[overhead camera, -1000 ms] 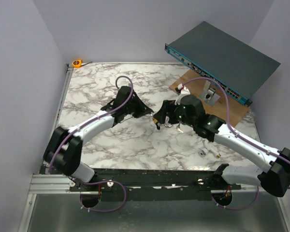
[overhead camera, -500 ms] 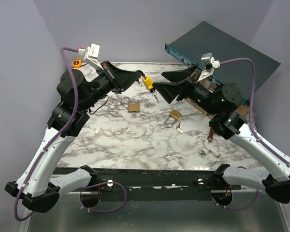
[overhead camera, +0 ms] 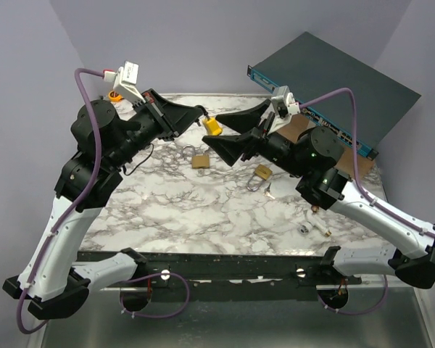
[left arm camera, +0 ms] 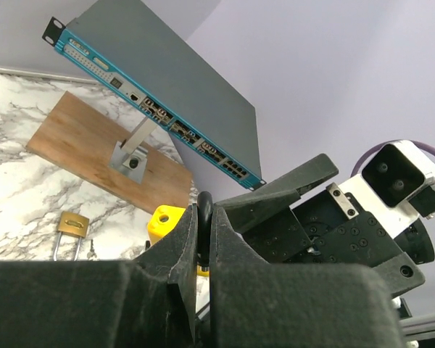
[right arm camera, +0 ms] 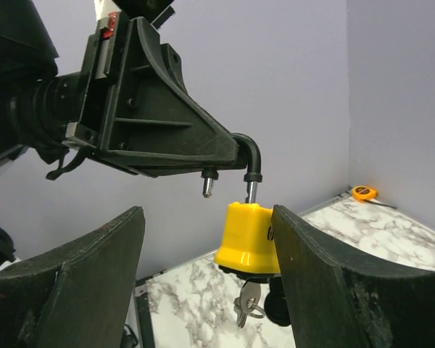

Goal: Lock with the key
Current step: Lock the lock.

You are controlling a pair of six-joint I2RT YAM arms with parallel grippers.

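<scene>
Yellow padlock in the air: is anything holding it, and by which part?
The left end effector pinches the yellow padlock by its black shackle. The right end effector stands open on either side of its body.

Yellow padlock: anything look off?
Its shackle is open: the short leg hangs free beside the padlock body, not seated. The left gripper pinches the shackle, and the key dangles from the bottom.

Yellow padlock (right arm camera: 250,239) hangs between right gripper's (right arm camera: 206,217) spread fingers, clearance on 2 sides. Left gripper (overhead camera: 200,113) blocks above. 2 brass padlocks (overhead camera: 200,161) lie underneath.
</scene>
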